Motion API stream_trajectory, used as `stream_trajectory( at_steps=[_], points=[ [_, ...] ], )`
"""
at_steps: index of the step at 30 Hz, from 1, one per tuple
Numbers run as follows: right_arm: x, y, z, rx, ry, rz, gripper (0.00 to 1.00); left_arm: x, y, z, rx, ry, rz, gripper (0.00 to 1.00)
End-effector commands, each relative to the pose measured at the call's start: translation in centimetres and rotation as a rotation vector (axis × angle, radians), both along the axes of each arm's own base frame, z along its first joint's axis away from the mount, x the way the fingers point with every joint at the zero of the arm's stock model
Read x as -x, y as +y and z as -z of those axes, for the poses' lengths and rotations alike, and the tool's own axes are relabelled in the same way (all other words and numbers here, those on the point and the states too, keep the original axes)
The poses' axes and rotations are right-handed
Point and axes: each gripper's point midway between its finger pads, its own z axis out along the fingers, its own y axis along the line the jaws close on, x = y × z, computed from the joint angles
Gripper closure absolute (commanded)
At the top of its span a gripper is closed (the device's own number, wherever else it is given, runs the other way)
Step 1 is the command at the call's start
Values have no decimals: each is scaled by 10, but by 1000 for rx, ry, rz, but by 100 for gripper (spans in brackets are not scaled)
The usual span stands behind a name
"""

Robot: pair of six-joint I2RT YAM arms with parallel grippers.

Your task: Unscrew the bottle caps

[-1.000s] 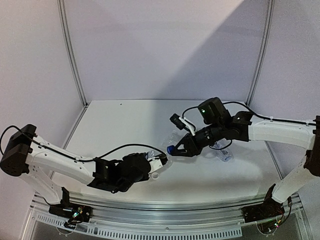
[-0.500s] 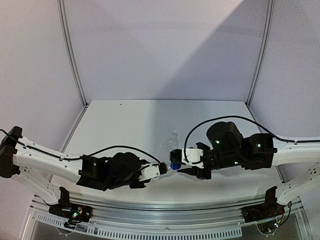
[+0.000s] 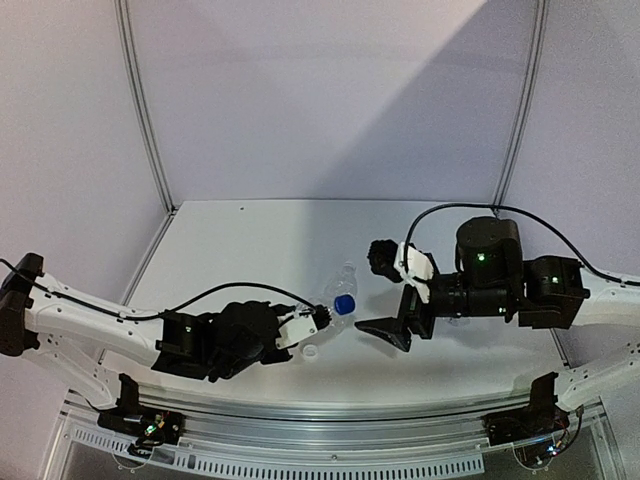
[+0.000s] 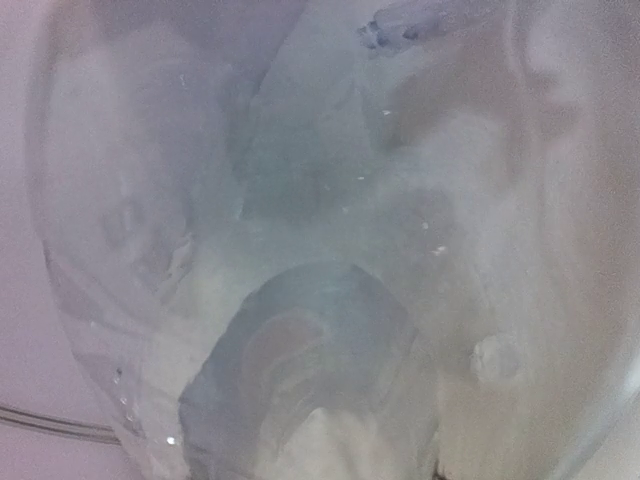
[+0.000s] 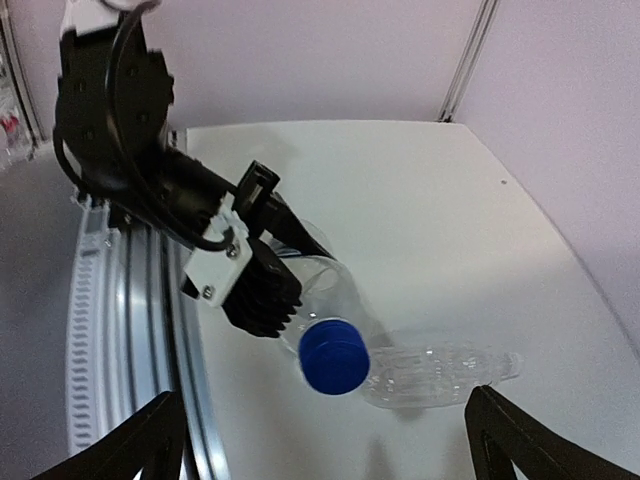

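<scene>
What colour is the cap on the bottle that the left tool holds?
Blue. The cap shows best in the right wrist view.

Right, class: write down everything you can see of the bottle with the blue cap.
The bottle is small, clear and made of thin plastic, with a round blue cap on its neck. The left gripper clamps its body and holds it tilted, cap end toward the right wrist camera. The right gripper is open and apart from it. Another clear bottle lies close by.
</scene>
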Motion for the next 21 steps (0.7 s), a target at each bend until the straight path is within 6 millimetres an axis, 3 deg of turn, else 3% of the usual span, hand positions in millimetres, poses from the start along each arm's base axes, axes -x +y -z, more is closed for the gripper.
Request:
stream_trajectory(
  at_steps=[1,4,7,10,13,21],
  points=[
    [-11,-2,-32,-206,298,57,1,-15,17,-19,12,-147,-138,100],
    [-45,-9,-32,-309,500,167,4,-18,22,-25,4,-196,-173,100],
    [-60,2,-7,-308,706,200,14,-17,22,-25,-7,-216,-180,100],
    [-55,27,12,-295,851,117,24,-19,23,-25,-33,-245,-197,100],
    [-53,41,18,-291,941,76,28,-20,25,-22,-69,-268,-207,100],
    [-51,45,18,-287,975,58,32,-20,25,-21,-93,-280,-216,100]
  ],
)
